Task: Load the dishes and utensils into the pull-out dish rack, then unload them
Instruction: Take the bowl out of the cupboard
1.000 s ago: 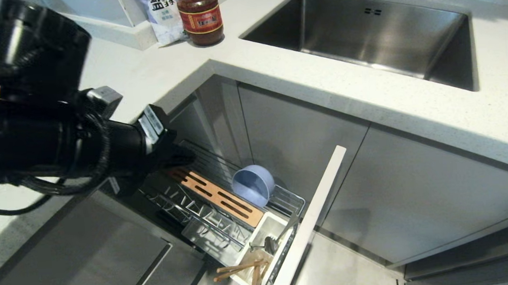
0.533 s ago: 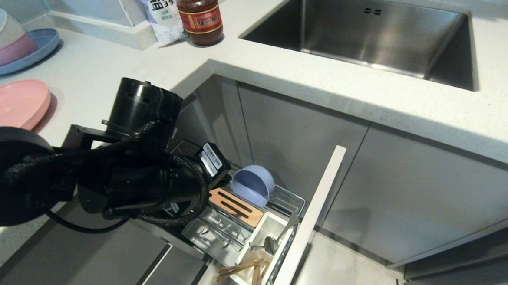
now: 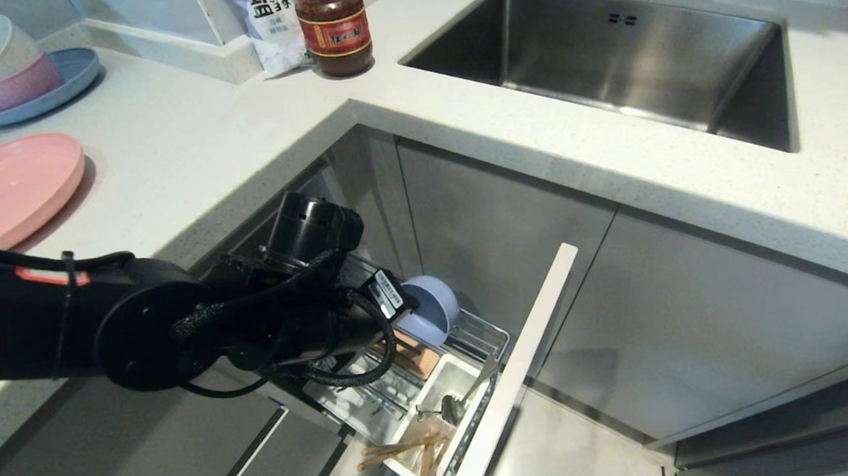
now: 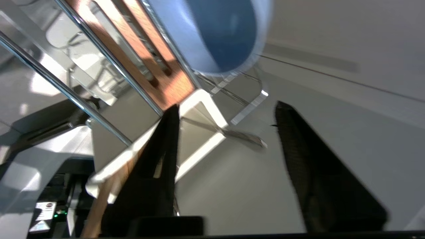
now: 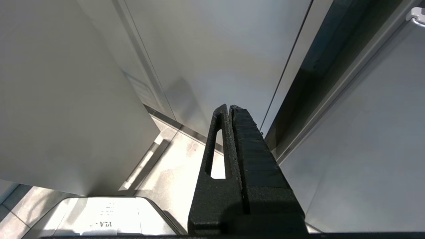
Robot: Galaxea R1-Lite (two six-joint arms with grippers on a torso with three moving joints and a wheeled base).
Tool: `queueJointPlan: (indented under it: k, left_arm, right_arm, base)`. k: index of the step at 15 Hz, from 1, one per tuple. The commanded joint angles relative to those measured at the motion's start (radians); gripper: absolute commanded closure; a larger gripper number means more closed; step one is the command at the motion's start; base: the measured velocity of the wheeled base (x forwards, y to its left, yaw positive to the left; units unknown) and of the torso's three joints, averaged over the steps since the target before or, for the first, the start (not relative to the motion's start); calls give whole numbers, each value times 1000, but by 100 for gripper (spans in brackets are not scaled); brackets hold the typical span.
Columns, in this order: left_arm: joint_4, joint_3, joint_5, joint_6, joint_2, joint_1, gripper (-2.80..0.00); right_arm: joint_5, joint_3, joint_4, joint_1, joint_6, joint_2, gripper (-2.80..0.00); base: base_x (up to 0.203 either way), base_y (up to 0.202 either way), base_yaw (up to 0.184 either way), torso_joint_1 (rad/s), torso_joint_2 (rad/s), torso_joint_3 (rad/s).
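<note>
The left gripper [image 4: 225,113] is being held over the pull-out dish rack [image 3: 483,336], jaws spread and empty, the blue-grey bowl [image 4: 219,33] just beyond them. The chopsticks [image 3: 399,453] and spoon [image 3: 451,407] are being kept in the rack's utensil cup [image 3: 442,375]. The pink plate [image 3: 11,187] is lying on the tabletop [image 3: 194,148], well apart from the rack. The right gripper [image 5: 230,113] is being held with jaws pressed together.

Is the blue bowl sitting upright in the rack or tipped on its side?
Tipped. The bowl stands on edge in the rack, its opening facing sideways beside the wooden block.
</note>
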State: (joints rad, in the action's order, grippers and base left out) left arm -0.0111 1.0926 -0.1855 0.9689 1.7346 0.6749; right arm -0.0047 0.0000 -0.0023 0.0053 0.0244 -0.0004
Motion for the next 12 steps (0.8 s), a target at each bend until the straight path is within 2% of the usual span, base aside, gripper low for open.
queueJointPlan:
  k: [1, 3, 6, 12]
  left_arm:
    - [38, 1, 0, 3, 84, -18, -280]
    - [127, 3, 0, -47, 134, -23, -280]
    - [196, 20, 2, -68, 199, -36, -280]
    - [259, 81, 6, -115, 256, -46, -280]
  right_arm:
    - [0, 2, -1, 0, 0, -4, 0]
    - [0, 2, 0, 1, 0, -4, 0]
    - [0, 2, 0, 0, 0, -4, 0]
    - [0, 2, 1, 1, 0, -4, 0]
  base:
    - [0, 0, 0, 0, 0, 0]
    - [0, 0, 0, 0, 0, 0]
    - [0, 0, 0, 0, 0, 0]
    - [0, 0, 0, 0, 0, 0]
